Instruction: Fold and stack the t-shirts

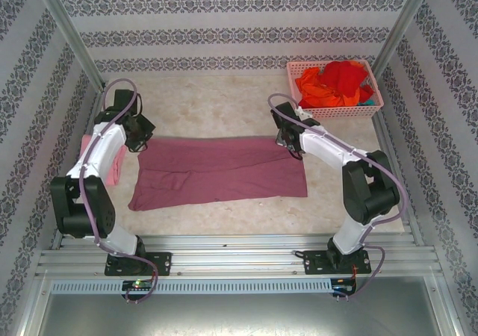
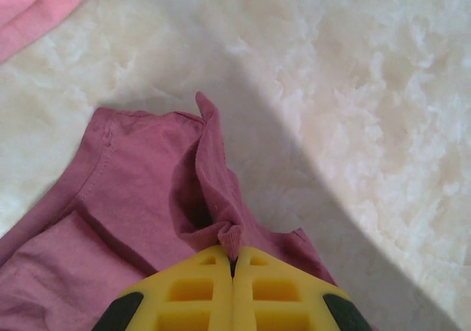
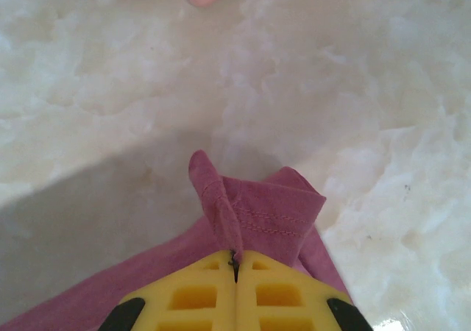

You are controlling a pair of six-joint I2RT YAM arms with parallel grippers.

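- Mauve t-shirt (image 1: 220,173) is stretched across the middle of the counter (image 1: 224,112), its far edge lifted.
- Left tool (image 2: 232,261) is clenched on its far left corner, and right tool (image 3: 235,259) is clenched on its far right corner.
- Pink t-shirt (image 2: 29,7) sits at the left edge; red and orange t-shirts (image 1: 340,82) fill the basket (image 1: 336,113) at the far right.

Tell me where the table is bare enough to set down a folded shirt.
Free: far strip between back wall and mauve t-shirt, left of the basket; near strip before the rail. Crowded: left edge, pink t-shirt.
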